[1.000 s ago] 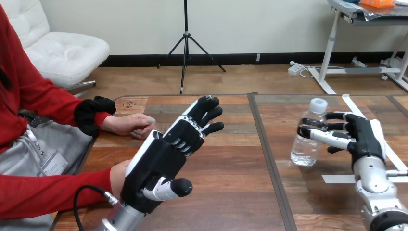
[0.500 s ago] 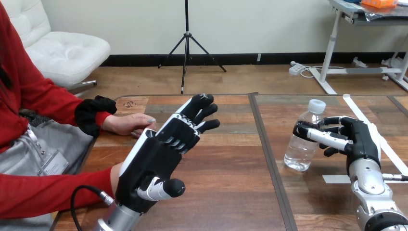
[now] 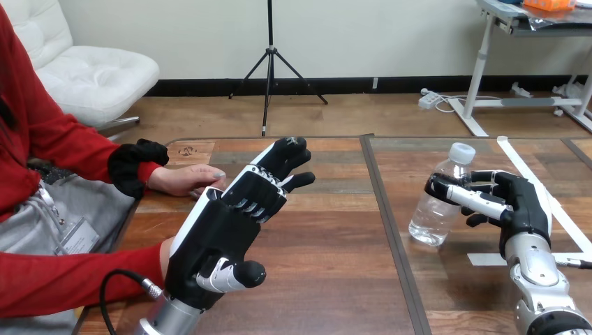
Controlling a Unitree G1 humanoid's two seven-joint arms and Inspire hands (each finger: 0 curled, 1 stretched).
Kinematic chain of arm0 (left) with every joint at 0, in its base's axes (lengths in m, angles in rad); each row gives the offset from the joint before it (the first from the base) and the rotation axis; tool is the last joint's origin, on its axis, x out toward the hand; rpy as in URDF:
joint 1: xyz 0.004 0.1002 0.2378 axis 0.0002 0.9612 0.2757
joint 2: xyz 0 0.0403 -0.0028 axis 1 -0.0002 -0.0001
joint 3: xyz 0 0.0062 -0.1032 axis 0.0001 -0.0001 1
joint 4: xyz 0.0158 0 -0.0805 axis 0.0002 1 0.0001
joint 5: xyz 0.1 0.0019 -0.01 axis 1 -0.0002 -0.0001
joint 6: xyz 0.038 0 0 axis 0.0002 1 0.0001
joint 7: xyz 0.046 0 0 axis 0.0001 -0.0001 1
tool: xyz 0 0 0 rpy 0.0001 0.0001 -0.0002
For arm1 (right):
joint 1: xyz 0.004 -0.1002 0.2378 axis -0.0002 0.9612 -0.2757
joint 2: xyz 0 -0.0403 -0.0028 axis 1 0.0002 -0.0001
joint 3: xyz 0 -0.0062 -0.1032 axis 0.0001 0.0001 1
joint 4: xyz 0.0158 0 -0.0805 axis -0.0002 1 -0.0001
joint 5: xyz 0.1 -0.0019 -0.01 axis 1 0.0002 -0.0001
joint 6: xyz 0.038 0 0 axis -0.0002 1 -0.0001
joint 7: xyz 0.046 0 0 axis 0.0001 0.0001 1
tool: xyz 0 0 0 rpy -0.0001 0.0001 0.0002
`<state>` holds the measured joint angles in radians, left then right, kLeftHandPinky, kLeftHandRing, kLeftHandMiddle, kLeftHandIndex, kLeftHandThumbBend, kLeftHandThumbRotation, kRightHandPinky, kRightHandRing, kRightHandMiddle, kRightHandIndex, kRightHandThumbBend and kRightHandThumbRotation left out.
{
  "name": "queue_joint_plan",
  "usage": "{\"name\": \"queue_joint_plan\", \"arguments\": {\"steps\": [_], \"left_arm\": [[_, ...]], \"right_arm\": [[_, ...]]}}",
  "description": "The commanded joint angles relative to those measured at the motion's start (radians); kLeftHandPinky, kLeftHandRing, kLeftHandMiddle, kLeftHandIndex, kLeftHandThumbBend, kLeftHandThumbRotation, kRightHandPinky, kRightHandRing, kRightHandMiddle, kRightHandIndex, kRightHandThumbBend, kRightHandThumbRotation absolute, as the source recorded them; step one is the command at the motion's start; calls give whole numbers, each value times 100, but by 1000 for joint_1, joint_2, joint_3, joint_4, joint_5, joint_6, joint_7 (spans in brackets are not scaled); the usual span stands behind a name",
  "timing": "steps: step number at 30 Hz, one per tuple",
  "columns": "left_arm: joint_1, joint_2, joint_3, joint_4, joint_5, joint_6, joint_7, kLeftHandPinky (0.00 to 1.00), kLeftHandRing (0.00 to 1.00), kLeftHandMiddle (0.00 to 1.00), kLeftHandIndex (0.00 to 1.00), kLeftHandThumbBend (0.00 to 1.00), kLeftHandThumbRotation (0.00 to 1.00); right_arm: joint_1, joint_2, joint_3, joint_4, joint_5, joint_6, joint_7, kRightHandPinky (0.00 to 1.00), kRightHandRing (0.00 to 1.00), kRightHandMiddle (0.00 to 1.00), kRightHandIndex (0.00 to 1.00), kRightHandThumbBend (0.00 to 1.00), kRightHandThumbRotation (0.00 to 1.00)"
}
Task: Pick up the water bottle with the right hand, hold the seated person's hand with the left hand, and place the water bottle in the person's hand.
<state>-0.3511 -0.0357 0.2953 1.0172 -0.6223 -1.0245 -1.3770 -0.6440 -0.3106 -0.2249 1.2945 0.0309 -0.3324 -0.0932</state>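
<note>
A clear water bottle (image 3: 438,206) with a white cap leans slightly at the right of the table, its base near the wood. My right hand (image 3: 516,206) is beside it on the right, fingers and thumb curled round its upper body. My left hand (image 3: 223,227) is raised over the table's left half, palm side turned right, fingers straight and open, holding nothing. The person's hand (image 3: 185,179) rests flat on the table's far left edge, just left of my left hand's knuckles and apart from them. A second hand of the person (image 3: 166,252) peeks out behind my left palm, mostly hidden.
A dark seam (image 3: 387,216) divides the wooden table (image 3: 328,265) into two tops. White tape strips lie at the right, one long diagonal (image 3: 523,167) and one short (image 3: 482,259) near my right wrist. The table's left edge runs along the person's lap.
My right hand has carried the bottle a little left and toward me, tilting it more. My left hand has drifted slightly left, still open.
</note>
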Motion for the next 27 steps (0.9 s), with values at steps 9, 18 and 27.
{"name": "queue_joint_plan", "arguments": {"steps": [9,18,27], "left_arm": [[-46,-17,14,-24,-4,-10,6,86,93,94,91,100,60],[-49,-18,9,-19,4,-7,10,86,93,94,91,100,61],[-51,-17,4,-19,7,6,10,87,94,94,91,100,61]], "right_arm": [[-29,30,-30,-71,41,-86,22,25,30,40,44,83,0],[-17,34,-26,-84,43,-101,32,25,30,40,45,83,0],[-8,39,-34,-99,54,-104,47,25,30,40,45,83,0]]}}
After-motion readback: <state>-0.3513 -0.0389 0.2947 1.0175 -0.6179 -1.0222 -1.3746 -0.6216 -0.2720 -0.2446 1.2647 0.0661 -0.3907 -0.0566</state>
